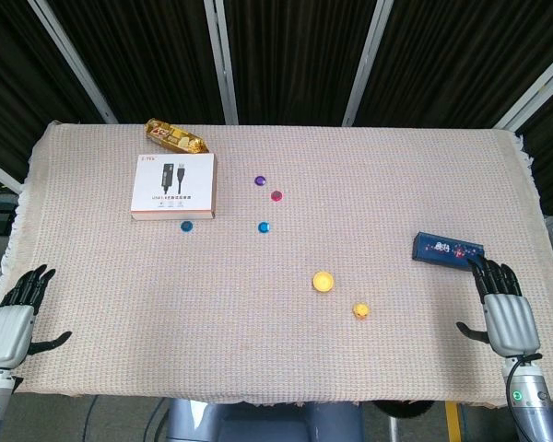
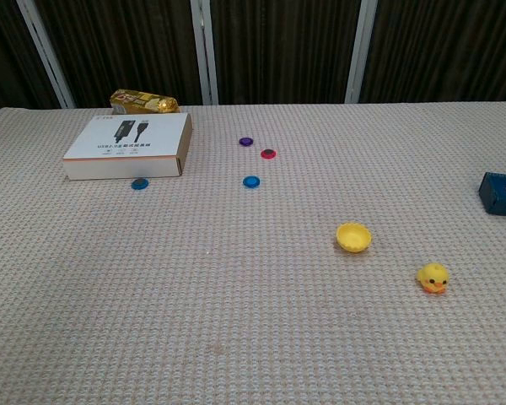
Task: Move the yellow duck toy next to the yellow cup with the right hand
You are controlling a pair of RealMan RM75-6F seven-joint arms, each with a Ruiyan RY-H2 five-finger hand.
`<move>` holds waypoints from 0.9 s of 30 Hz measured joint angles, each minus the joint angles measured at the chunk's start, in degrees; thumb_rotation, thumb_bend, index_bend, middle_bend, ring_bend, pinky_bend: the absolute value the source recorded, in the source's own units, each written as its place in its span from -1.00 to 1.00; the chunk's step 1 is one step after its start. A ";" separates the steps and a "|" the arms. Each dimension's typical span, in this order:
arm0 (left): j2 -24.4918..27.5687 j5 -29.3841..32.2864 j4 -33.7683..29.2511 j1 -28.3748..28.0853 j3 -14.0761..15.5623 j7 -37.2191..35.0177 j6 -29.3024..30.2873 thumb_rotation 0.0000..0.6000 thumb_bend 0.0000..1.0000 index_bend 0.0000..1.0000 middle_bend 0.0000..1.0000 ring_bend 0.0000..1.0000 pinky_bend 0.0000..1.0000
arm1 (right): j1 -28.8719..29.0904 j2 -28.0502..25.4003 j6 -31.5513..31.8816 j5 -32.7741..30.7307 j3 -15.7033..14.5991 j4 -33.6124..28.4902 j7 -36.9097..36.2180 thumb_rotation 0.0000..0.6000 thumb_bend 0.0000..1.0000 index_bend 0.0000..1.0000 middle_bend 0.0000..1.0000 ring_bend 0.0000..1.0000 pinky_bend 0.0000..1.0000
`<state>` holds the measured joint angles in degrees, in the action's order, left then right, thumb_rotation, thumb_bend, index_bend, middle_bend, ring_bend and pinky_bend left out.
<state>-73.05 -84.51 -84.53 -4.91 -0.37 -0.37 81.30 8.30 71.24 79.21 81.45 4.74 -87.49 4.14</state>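
Note:
A small yellow duck toy [image 1: 360, 310] [image 2: 433, 278] sits on the woven tablecloth, near the front right. The low yellow cup [image 1: 323, 281] [image 2: 353, 236] stands a short way to its left and slightly further back, apart from it. My right hand [image 1: 504, 307] hovers above the table's right front edge, fingers spread, holding nothing, well to the right of the duck. My left hand [image 1: 15, 310] hovers above the left front edge, open too. Neither hand shows in the chest view.
A dark blue box [image 1: 448, 249] [image 2: 504, 194] lies just ahead of my right hand. A white box [image 1: 174, 187] [image 2: 129, 145] and a gold packet [image 1: 175, 137] sit at back left. Several small coloured discs [image 1: 264, 226] are scattered mid-table.

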 measured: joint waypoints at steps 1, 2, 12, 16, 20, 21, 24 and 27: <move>0.01 -0.06 -0.01 0.01 0.02 0.08 0.05 1.00 -1.00 -1.00 -1.00 -1.00 -0.64 | 0.00 -0.01 0.00 0.00 0.01 0.00 -0.03 1.00 -1.00 -0.93 -1.00 -1.00 -1.00; 0.02 -0.12 -0.02 0.02 0.05 0.14 0.09 1.00 -1.00 -1.00 -1.00 -1.00 -0.64 | -0.01 -0.01 0.00 -0.02 0.00 -0.01 -0.08 1.00 -1.00 -0.93 -1.00 -1.00 -1.00; 0.18 -0.63 -0.17 0.18 0.35 0.63 0.49 1.00 -1.00 -1.00 -1.00 -1.00 -0.64 | -0.21 -0.05 0.51 0.08 0.05 -0.27 0.07 1.00 -1.00 -0.93 -1.00 -1.00 -1.00; 0.17 -0.28 -0.24 0.11 0.26 0.03 0.13 1.00 -1.00 -1.00 -1.00 -1.00 -0.65 | 0.10 0.18 -0.03 0.07 -0.01 -0.04 0.77 1.00 -1.00 -0.93 -1.00 -1.00 -1.00; 0.19 -0.45 -0.33 0.03 0.29 -0.10 0.09 1.00 -1.00 -1.00 -1.00 -1.00 -0.65 | 0.05 0.12 -0.12 -0.12 -0.03 -0.19 0.28 1.00 -1.00 -0.93 -1.00 -1.00 -1.00; 0.19 -0.49 -0.42 0.05 0.25 -0.20 0.21 1.00 -1.00 -1.00 -1.00 -1.00 -0.65 | -0.01 0.07 -0.07 -0.11 -0.05 -0.24 0.05 1.00 -1.00 -0.93 -1.00 -1.00 -1.00; 0.14 -0.80 -0.45 0.01 0.14 -0.04 0.56 1.00 -1.00 -1.00 -1.00 -1.00 -0.65 | -0.19 -0.04 0.18 -0.08 -0.04 -0.20 -0.75 1.00 -1.00 -0.93 -1.00 -1.00 -1.00; 0.04 -0.94 -0.25 -0.03 0.25 0.16 0.51 1.00 -1.00 -1.00 -1.00 -1.00 -0.65 | -0.15 0.07 0.26 -0.14 0.16 -0.14 -1.03 1.00 -1.00 -0.93 -1.00 -1.00 -1.00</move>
<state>-73.01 -85.45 -84.78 -4.94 -0.12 -0.22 81.81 8.14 71.31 79.48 81.31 4.91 -87.64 3.11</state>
